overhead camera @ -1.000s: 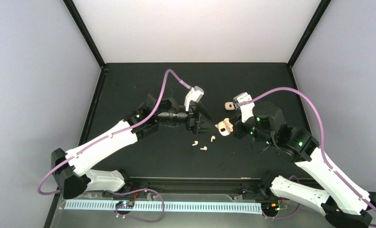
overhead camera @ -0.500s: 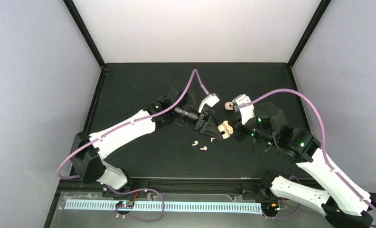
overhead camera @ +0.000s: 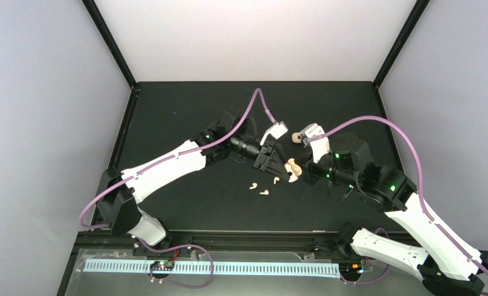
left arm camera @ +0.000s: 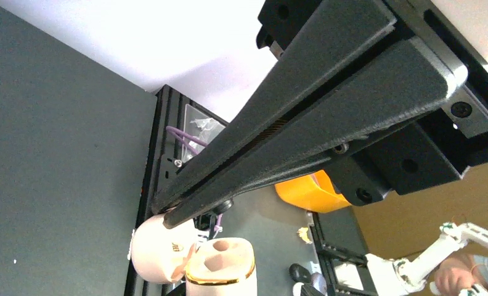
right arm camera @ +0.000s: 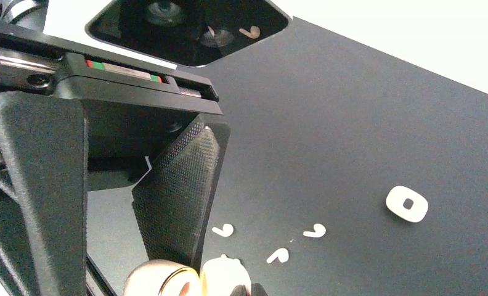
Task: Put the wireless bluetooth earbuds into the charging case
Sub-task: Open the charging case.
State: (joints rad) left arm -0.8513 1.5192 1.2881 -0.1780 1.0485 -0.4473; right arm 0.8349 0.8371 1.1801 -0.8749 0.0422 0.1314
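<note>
Lying beside charging case (overhead camera: 292, 168), earbuds (overhead camera: 264, 192) look light, slippery: pinch stems; left tool (left arm camera: 164, 214) narrow, grip unclear; right tool (overhead camera: 302, 174) seemingly clamps case.

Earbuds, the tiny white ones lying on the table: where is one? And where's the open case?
earbud (right arm camera: 315, 231), right wrist view, on its curved middle.
open case (left arm camera: 220, 265), left wrist view, on the top face of the gold-rimmed half.
</note>
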